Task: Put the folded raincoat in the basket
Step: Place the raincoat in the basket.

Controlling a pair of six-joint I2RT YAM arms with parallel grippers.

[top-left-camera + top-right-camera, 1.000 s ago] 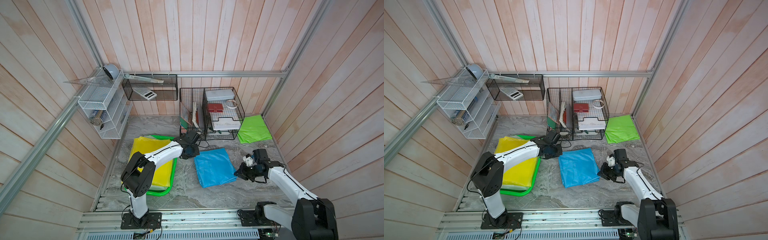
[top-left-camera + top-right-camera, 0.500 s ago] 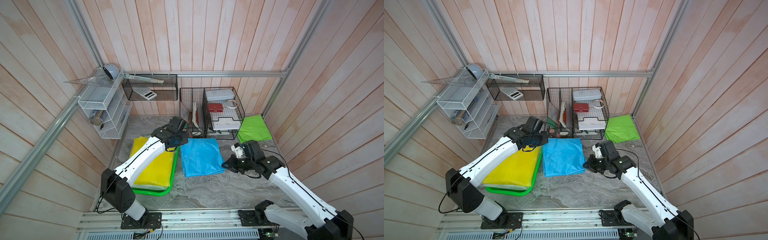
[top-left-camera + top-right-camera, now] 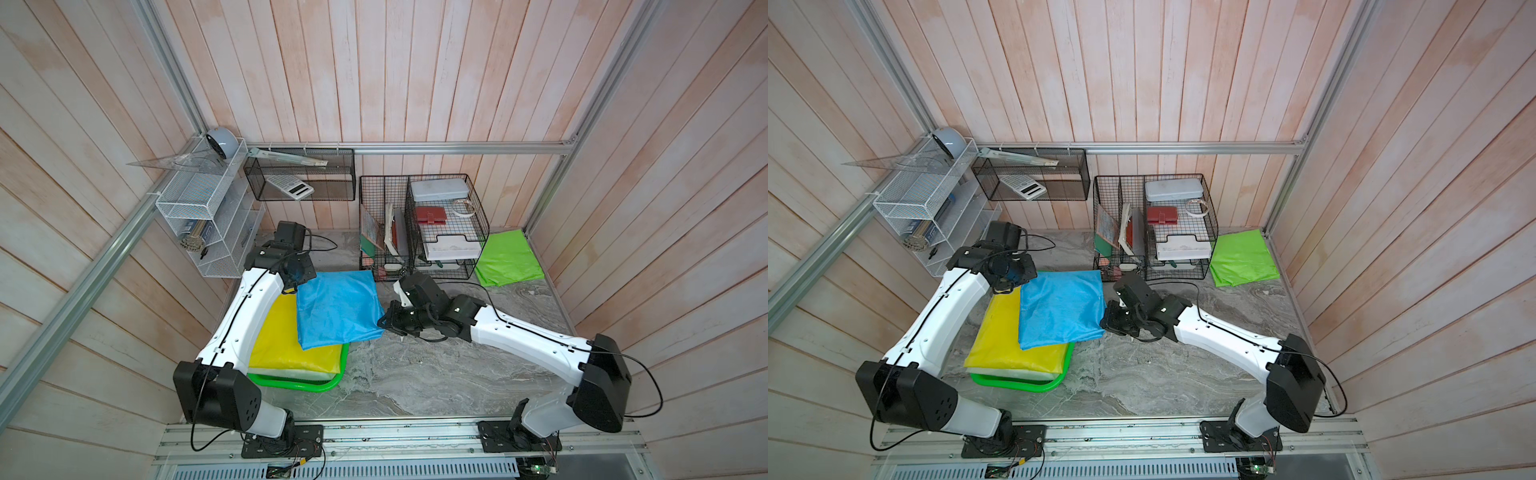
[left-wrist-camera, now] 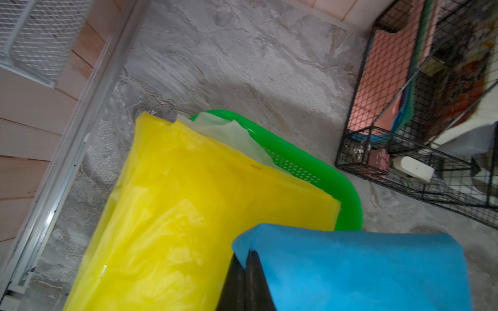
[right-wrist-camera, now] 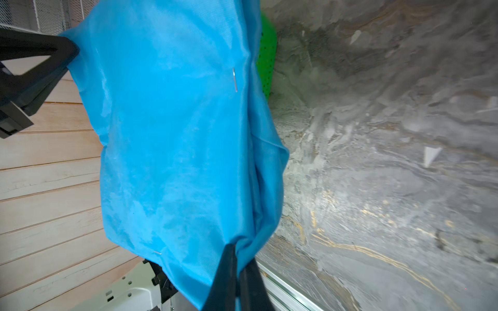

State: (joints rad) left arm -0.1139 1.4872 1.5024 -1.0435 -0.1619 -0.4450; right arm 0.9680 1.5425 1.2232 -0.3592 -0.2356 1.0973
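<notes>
Top views both show one thin, wrinkled blue folded raincoat (image 3: 336, 309) held partly over one green basket (image 3: 307, 387) containing one yellow raincoat (image 3: 282, 349), left claw (image 3: 296, 286) and right claw (image 3: 383, 323) each clamped on a corner.

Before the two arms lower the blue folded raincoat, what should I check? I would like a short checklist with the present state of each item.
1. Left gripper shut on a corner of the thin blue folded raincoat: ok.
2. Right gripper shut on the opposite corner: ok.
3. Raincoat wholly over the shallow bright green perforated plastic basket: not ok; the part near the right gripper overhangs the grey marbled table.
4. Landing place flat: ok; a yellow folded raincoat lies in the basket.
5. Blue raincoat lifted clear of the yellow one: cannot tell.
</notes>
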